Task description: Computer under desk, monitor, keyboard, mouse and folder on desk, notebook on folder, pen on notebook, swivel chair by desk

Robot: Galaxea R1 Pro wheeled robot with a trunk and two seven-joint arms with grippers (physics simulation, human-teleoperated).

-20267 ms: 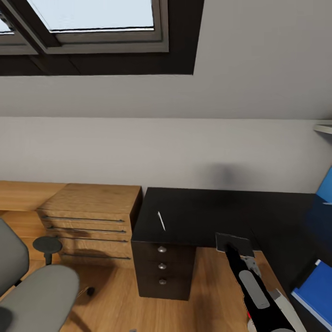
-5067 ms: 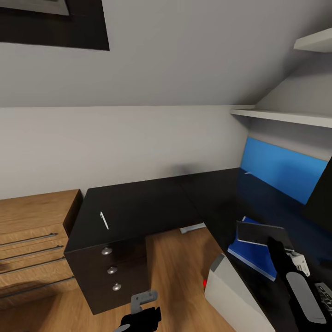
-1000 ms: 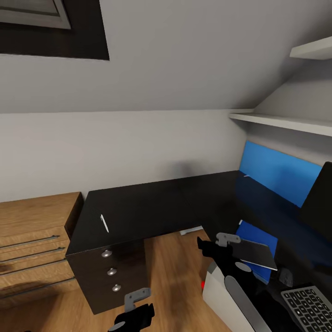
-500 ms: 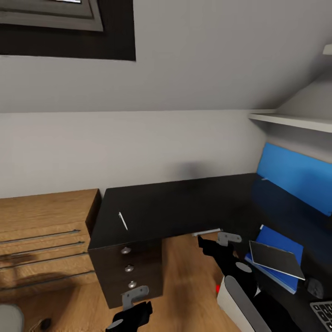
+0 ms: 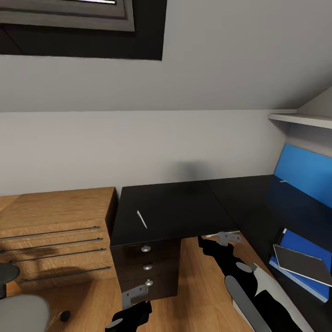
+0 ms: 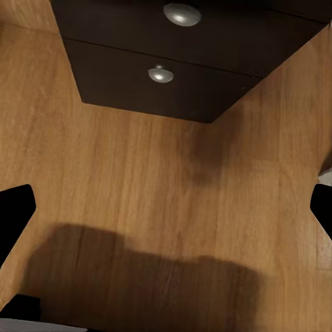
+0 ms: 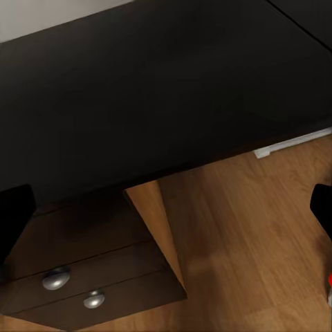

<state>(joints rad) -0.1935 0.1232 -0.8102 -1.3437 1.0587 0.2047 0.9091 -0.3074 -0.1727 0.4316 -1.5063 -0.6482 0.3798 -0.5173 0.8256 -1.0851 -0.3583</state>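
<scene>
The pen [image 5: 142,219] is seen lying on the black desk [image 5: 184,207] above its drawers, while the left gripper [image 5: 131,304] and right gripper [image 5: 216,242] are held wide apart and empty over the wooden floor [image 5: 198,286].

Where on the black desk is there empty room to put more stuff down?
The desk has a big bare patch between the pen near its left edge and the corner where it bends. The arm running toward the blue panel also looks bare. It is crowded lower right, where the grey notebook lies on the blue folder.
</scene>
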